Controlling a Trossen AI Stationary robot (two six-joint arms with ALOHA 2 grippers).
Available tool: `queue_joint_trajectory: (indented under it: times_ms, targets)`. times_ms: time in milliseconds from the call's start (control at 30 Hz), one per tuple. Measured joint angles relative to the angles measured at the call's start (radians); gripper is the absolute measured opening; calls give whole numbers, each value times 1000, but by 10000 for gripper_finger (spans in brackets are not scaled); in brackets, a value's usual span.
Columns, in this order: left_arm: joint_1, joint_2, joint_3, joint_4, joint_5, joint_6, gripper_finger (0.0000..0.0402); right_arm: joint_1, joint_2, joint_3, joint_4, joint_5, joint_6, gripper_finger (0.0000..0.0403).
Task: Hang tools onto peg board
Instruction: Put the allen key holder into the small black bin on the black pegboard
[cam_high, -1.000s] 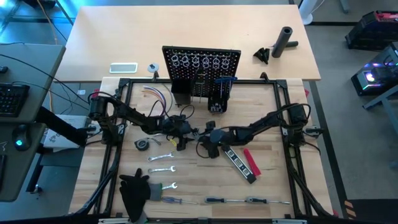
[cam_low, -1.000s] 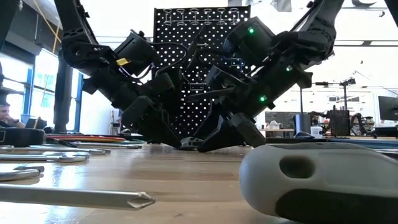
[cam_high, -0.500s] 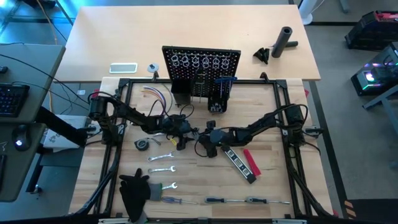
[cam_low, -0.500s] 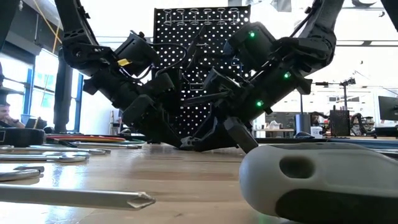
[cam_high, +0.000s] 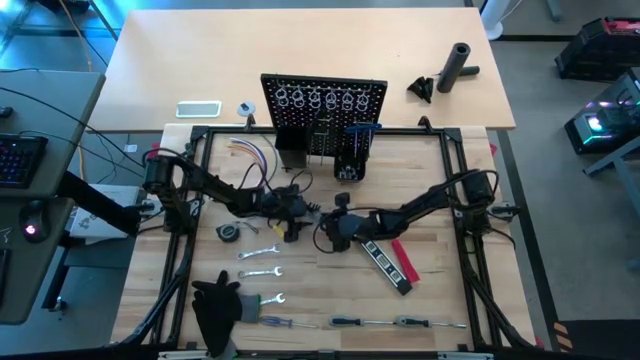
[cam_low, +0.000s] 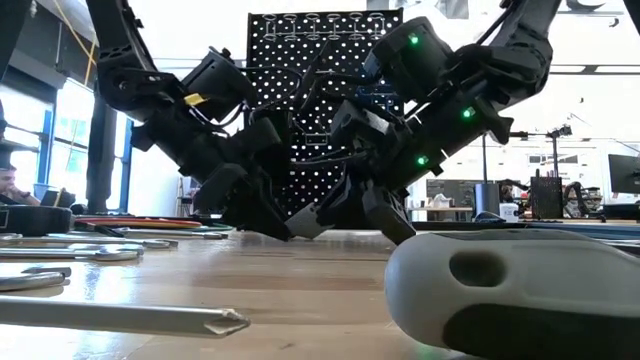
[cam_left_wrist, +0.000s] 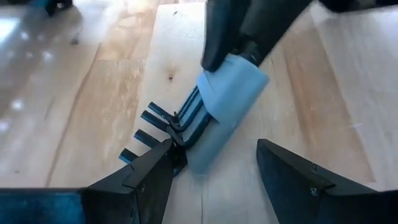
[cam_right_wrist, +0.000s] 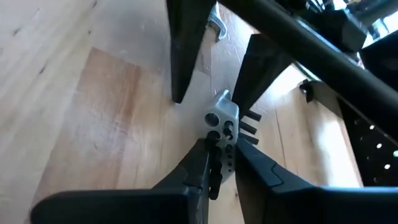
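Observation:
A hex key set in a pale grey-blue holder (cam_left_wrist: 227, 102) lies at the middle of the table, in front of the black peg board (cam_high: 322, 105). My right gripper (cam_right_wrist: 222, 146) comes in from the table's right and is shut on the holder. My left gripper (cam_left_wrist: 214, 146) comes from the table's left and stands open, one finger on either side of the set. The dark keys (cam_left_wrist: 165, 124) stick out of the holder toward the left gripper. Other tools lie on the table: wrenches (cam_high: 258, 252), a tape measure (cam_high: 229, 232), a level (cam_high: 385, 262) and screwdrivers (cam_high: 345, 322). My right gripper pinches the holder's block (cam_right_wrist: 221, 118) between its two fingers, at the end with the round holes. The fingers slant down from the table's right. In the low view the holder (cam_low: 305, 218) sits tilted, low over the table. My left gripper: whether a finger (cam_left_wrist: 155, 168) touches the keys, I cannot tell.
A black glove-like cloth (cam_high: 215, 310) lies at the near left and coloured wires (cam_high: 250, 150) at the far left. A black cylinder (cam_high: 458, 65) rests on the far table. In the low view a big grey handle (cam_low: 520, 290) fills the near right.
My right gripper has shut on the holder and its wrist has turned a little. The holder now shows tilted in the low view, where before it lay lower between the two grippers. My left gripper has stayed open.

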Motion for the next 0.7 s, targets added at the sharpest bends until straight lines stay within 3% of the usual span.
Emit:
queue_joint_trajectory:
  times_ms: [267, 500, 700]
  targets:
    - [-79, 2, 16, 60, -259, 130, 220, -30, -25, 0, -15, -86, 117, 44]
    - [-78, 0, 66, -21, -265, 162, 197, -31, -37, 0, -17, -107, 159, 43]
    - [-79, 0, 74, -32, -262, 172, 110, -31, -47, 0, -35, -101, 200, 42]
